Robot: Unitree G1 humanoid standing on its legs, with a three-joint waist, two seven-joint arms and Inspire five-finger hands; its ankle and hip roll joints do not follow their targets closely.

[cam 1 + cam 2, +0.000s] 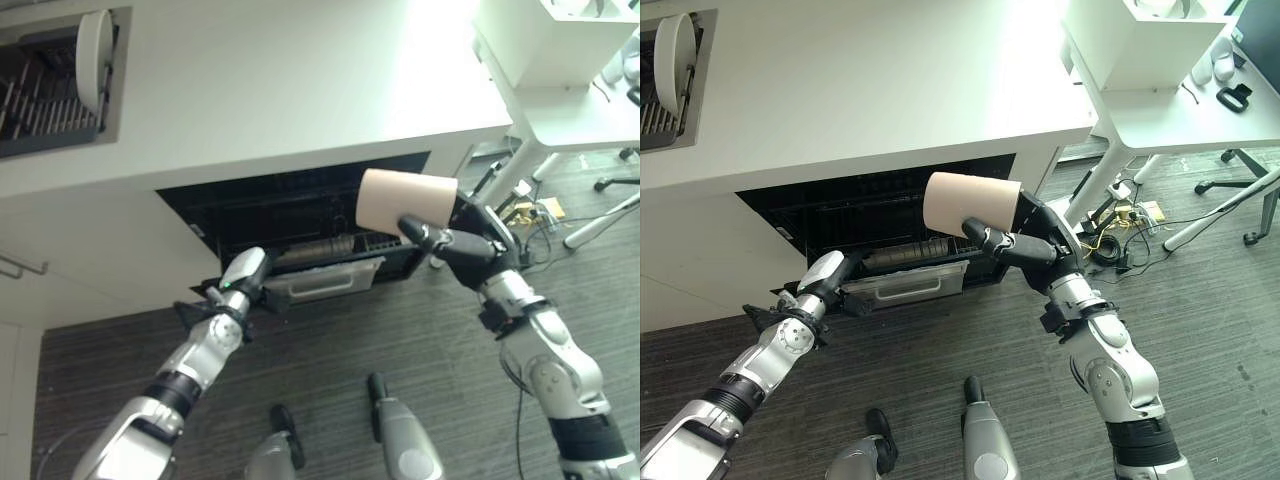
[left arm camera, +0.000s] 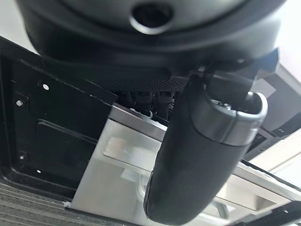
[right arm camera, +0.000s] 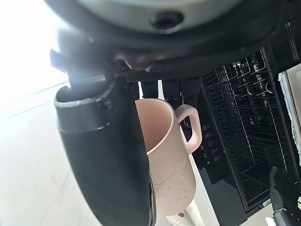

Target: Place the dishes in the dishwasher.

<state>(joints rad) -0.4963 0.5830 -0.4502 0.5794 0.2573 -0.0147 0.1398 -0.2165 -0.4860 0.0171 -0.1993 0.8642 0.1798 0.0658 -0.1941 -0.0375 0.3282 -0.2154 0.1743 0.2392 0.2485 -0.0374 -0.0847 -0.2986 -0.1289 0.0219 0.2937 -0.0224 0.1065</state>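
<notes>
under the white counter point(image 1: 890, 90), right hand point(image 1: 1040, 240) fingers curl around a pink mug point(image 1: 970, 205); left hand point(image 1: 240, 280) fingers unclear at the dishwasher point(image 1: 890, 225).

Matt pink mug point(image 3: 171, 155) — smooth ceramic look — against the dishwasher's point(image 1: 890, 215) black wire rack.

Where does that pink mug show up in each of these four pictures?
Left eye view: pink mug right of centre, in the right hand.
Right eye view: centre, before the open dishwasher.
Left wrist view: not in it.
Right wrist view: centre, handle showing.
Shared landmark: the dishwasher's dark opening.
</notes>
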